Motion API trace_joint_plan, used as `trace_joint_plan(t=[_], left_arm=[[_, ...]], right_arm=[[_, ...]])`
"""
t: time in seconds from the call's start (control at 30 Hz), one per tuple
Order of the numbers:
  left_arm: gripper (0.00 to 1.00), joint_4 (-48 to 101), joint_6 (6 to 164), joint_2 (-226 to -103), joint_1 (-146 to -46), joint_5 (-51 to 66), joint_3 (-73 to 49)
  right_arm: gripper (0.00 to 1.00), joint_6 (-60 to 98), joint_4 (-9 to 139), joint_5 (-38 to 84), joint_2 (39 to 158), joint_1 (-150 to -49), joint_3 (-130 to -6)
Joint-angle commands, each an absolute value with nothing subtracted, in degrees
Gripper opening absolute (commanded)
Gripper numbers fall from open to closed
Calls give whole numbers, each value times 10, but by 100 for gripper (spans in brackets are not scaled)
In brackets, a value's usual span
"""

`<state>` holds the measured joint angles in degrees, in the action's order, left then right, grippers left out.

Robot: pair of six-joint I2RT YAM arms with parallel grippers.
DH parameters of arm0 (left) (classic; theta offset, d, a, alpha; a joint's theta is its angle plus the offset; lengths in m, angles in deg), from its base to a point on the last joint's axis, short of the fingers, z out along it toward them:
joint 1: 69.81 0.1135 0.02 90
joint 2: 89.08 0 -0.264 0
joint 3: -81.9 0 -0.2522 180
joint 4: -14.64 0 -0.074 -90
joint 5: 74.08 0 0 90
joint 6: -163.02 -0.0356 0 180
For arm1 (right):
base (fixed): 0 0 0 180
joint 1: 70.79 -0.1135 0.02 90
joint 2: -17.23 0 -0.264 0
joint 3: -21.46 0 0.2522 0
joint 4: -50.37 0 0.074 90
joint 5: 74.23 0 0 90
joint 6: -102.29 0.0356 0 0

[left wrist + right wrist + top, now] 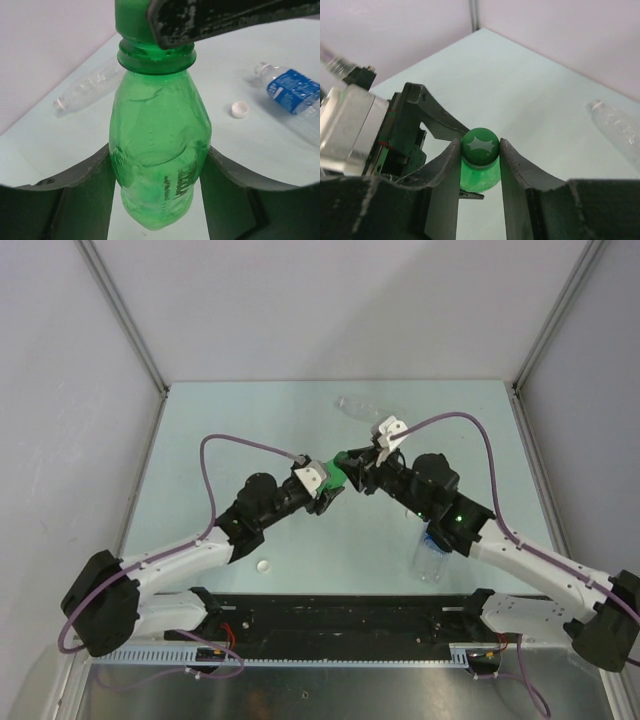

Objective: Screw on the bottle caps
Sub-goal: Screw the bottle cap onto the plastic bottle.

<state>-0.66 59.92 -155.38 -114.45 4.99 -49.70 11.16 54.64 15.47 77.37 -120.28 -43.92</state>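
Note:
The translucent green bottle (160,150) is held off the table with my left gripper (159,165) shut on its body (333,476). The green cap (480,146) sits on its neck, and my right gripper (480,150) is shut on that cap from both sides (356,464). Flat on the table lies the clear bottle with a blue label (295,95), close to my right arm (432,555). A loose white cap (240,109) rests beside it. At the back lies the clear unlabelled bottle (355,405), its neck end white (60,104).
A small white round piece (263,565) lies on the table by the left arm. Grey walls close the table at the back and on both sides. The purple cables of both arms loop above the table.

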Motion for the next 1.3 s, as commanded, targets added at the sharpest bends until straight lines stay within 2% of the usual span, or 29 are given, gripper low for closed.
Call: trace_joint_plan(t=[0.0, 0.4, 0.67, 1.27], left_arm=[[15, -121, 607, -1569, -1162, 127, -451], [14, -199, 677, -1617, -1165, 156, -464], [15, -203, 688, -1616, -1165, 121, -482], [14, -185, 706, -1634, -1167, 144, -484]], right_arm=[[7, 185, 609, 65, 823, -1220, -467], [14, 214, 626, 10, 857, -1230, -497], [24, 202, 629, 17, 855, -1230, -509], [43, 197, 653, 10, 845, -1234, -518]])
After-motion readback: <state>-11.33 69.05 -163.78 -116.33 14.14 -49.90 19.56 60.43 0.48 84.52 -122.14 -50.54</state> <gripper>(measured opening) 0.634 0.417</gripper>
